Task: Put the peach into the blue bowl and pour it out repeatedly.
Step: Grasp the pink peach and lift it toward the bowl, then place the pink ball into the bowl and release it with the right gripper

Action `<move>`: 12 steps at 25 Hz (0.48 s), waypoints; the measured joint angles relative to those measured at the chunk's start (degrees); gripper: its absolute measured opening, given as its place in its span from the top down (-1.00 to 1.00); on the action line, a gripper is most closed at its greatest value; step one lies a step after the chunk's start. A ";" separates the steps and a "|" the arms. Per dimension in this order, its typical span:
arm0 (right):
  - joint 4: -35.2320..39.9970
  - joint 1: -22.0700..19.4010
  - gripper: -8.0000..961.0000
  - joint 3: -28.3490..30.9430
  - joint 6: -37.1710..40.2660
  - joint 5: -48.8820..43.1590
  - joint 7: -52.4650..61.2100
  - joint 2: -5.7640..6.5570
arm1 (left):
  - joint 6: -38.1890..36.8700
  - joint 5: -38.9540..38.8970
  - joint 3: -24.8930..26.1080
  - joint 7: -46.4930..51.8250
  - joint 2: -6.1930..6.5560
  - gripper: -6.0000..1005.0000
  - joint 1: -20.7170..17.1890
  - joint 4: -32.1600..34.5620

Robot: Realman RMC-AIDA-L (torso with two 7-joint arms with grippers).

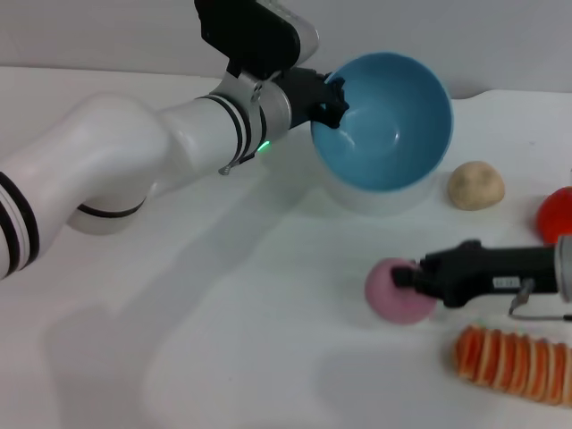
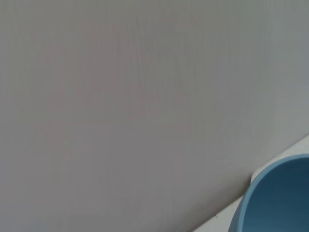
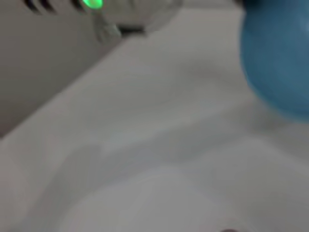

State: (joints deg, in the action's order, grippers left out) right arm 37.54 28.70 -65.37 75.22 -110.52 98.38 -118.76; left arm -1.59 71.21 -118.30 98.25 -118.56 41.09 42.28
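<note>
Head view: left gripper (image 1: 332,96) is clamped on the rim of the blue bowl (image 1: 393,125) at the bowl's 9 o'clock, black fingers pinching the wall. Bowl is smooth light-blue plastic, round and deep, tipped so the mouth faces the camera; inside looks bare and glossy. It is held at roughly 1 o'clock above the white table (image 1: 223,322). Left arm is a white glossy shell with black bands and a green LED near the wrist. Peach (image 1: 399,290) is held just above the table at about 4 o'clock, well apart from the bowl: a small matte pink-mauve sphere. Right gripper (image 1: 409,277) comes in from 3 o'clock, black fingers touching the peach's right side and closed around it as far as I can tell. Beige lumpy ball (image 1: 475,185) lies just beside the bowl at its 4 o'clock. Red round fruit (image 1: 556,214) is cut by the right edge. Orange ridged, sliced-looking piece (image 1: 511,365) lies at 5 o'clock. Left wrist view: only a curved blue rim section and a plain grey wall. Right wrist view: blurred blue bowl wall.
</note>
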 joint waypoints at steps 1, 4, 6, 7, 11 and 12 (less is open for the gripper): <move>2.15 -0.25 0.81 0.15 1.26 0.41 0.00 0.02 | -0.23 0.03 -0.27 -0.02 0.01 0.99 0.05 -0.26; 7.40 0.21 0.84 1.30 3.71 0.75 0.02 0.15 | -1.53 1.55 -2.13 -0.57 0.13 0.99 0.61 -0.75; 9.26 1.33 0.85 3.09 4.36 0.78 0.28 0.35 | -2.90 3.62 -2.71 -0.86 0.08 0.99 1.15 -1.08; 9.88 1.63 0.86 3.86 4.46 0.79 0.29 0.37 | -3.52 4.66 -3.03 -0.83 -0.05 0.99 1.34 -1.20; 12.75 2.59 0.88 6.80 4.16 0.57 0.00 0.46 | -4.43 5.23 -3.79 -0.06 -0.25 0.99 1.60 -1.24; 13.09 2.87 0.89 7.41 3.97 0.33 -0.02 0.59 | -4.87 5.13 -3.78 0.29 -0.25 0.99 1.80 -1.24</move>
State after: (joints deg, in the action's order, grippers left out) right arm 50.63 31.57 -57.96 79.19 -110.18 98.36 -118.17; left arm -6.46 76.34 -122.08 98.54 -118.82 42.89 41.03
